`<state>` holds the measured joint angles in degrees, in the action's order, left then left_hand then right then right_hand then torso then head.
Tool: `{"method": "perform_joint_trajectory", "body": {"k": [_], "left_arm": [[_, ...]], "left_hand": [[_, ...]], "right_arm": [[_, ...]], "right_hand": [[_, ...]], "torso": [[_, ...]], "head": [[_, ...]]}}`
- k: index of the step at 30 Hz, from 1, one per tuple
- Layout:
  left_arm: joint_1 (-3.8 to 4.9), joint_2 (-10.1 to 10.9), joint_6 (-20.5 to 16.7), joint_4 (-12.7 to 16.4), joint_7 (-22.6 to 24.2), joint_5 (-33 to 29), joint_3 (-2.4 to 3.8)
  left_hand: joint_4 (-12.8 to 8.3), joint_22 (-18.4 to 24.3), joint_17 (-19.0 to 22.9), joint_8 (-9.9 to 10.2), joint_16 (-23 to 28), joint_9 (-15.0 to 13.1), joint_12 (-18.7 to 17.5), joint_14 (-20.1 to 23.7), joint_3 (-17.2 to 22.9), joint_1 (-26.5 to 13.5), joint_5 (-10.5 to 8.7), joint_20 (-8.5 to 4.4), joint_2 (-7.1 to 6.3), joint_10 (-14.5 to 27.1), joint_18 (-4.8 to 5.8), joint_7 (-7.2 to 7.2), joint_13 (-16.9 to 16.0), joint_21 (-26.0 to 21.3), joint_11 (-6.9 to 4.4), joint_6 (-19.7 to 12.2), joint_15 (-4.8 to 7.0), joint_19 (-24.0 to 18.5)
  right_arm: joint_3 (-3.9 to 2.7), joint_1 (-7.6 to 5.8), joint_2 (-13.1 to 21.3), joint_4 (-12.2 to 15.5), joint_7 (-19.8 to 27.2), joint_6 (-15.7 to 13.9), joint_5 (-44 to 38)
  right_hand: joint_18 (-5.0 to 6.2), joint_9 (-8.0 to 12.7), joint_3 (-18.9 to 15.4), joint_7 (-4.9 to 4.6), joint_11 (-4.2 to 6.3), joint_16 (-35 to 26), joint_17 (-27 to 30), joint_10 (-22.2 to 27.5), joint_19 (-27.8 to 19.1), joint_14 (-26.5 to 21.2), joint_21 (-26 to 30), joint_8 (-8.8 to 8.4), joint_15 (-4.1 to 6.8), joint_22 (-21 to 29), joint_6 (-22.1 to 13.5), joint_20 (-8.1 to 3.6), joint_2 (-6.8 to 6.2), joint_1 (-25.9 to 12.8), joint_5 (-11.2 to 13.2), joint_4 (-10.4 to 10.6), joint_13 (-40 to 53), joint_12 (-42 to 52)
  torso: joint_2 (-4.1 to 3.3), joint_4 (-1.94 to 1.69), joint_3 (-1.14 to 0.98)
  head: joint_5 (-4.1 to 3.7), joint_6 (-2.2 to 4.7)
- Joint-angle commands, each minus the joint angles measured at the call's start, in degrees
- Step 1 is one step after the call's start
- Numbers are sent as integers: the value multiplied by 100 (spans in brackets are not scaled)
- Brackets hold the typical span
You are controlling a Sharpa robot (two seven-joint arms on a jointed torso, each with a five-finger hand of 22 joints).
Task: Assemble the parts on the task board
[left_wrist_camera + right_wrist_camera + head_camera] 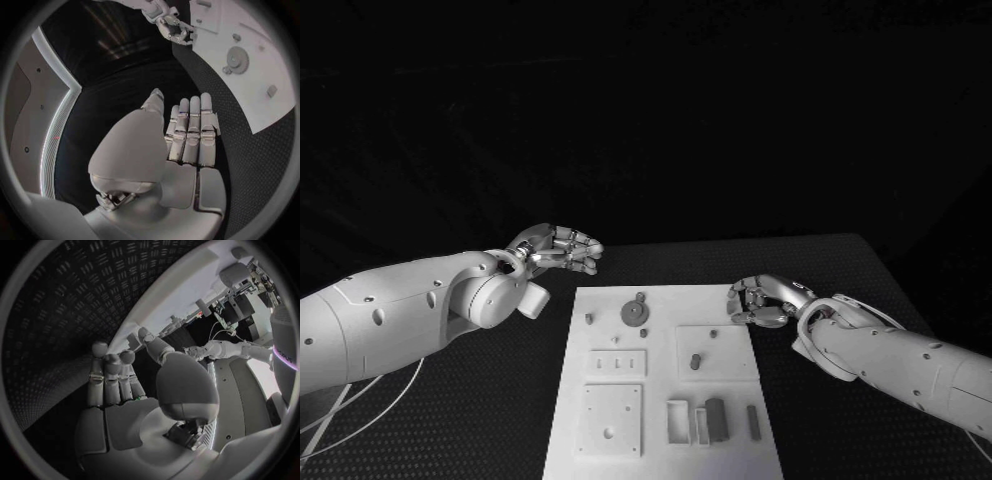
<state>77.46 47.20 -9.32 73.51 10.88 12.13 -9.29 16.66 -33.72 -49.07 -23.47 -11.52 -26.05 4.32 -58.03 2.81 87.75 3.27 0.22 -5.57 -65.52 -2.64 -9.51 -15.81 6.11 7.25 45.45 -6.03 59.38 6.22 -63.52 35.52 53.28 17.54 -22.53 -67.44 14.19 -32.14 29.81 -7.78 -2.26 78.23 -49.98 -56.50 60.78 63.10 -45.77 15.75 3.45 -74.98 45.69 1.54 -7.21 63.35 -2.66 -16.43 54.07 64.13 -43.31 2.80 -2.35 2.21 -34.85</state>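
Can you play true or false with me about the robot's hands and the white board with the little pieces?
1. The round gear sits on the task board. True.
2. The left hand is holding the gear. False: it hovers off the board, over the table, holding nothing.
3. The right hand is at the board's right edge. True.
4. The board is black. False: it is white; the table is black.

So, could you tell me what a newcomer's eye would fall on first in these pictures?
The white task board stands out first, bright in the middle of the black table, with a round gear-like part near its far end. Next come the silver hands: the left hand is raised beyond the board's far left corner, the right hand at its far right edge.
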Motion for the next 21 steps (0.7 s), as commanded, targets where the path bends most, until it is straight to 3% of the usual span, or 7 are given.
{"method": "perform_joint_trajectory", "body": {"k": [1,13,21], "left_arm": [[1,-5,67,21,61,30,2],[1,-4,63,30,51,30,2],[1,3,66,36,47,30,2]], "left_hand": [[3,-6,-7,35,33,-6,-24,-19,-20,5,-18,7,22,23,-60,-51,-5,-29,21,8,-1,21],[2,-6,-8,38,35,-8,-25,-19,-20,3,-18,7,23,23,-60,-52,-7,-31,22,9,-1,21],[2,-7,-9,40,36,-9,-26,-20,-20,1,-18,7,24,23,-60,-54,-8,-32,22,9,-1,22]], "right_arm": [[-3,14,-29,-28,8,30,47],[-3,45,-85,-65,-29,10,47],[-3,54,-104,-93,-47,5,100]], "right_hand": [[81,-11,-46,-92,-10,32,-7,476,14,16,-9,42,35,-44,474,26,89,-40,-6,23,-10,40],[81,-27,-51,-61,22,56,-4,444,45,45,-24,55,69,-55,526,0,161,-98,-9,8,-30,63],[81,-52,-17,-26,55,69,7,417,73,68,-30,81,101,-61,617,-16,371,-196,-9,46,-60,78]], "torso": [[3,5,1],[6,11,-2],[4,15,-3]], "head": [[16,-7],[37,-19],[39,-31]]}}
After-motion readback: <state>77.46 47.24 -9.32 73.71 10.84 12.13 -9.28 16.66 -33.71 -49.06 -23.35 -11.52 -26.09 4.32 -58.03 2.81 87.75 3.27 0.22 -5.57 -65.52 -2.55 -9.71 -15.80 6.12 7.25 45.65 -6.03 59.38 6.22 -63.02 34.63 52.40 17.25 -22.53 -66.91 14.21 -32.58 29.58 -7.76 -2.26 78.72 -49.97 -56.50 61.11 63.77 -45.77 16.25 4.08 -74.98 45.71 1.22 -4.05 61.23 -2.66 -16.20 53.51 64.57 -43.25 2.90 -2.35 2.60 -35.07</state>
